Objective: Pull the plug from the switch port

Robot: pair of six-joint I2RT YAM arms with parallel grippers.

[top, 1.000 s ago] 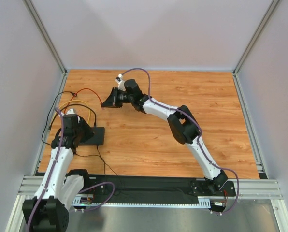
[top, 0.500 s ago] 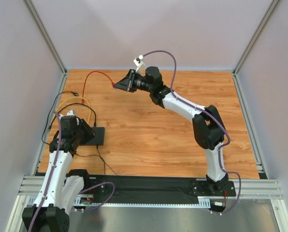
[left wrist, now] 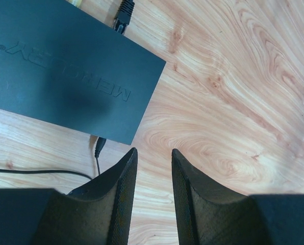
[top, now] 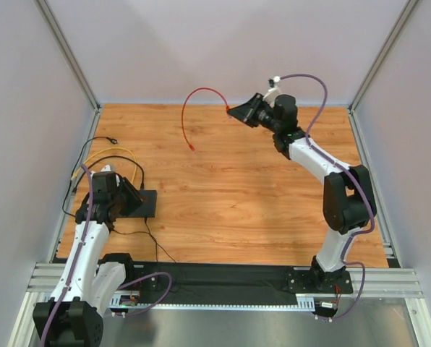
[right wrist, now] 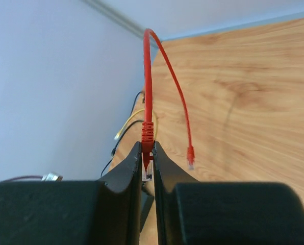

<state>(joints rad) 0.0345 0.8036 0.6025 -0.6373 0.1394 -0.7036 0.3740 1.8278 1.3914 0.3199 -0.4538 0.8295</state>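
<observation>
Wooden table (top: 259, 202): the switch (top: 147, 204) lies flat at the left side, long axis running left-right. The left gripper (left wrist: 153, 163) is just beside its right end, half spread and holding nothing, so the left arm is far nearer. The right gripper (right wrist: 148, 155) is raised near the middle toward the back, well apart from the switch, pinching the plug (right wrist: 147, 171) of the red cable (top: 198, 97); the cable's other end dangles loose, so the plug looks already out, and black and yellow wires (top: 107, 155) sit by the switch.
</observation>
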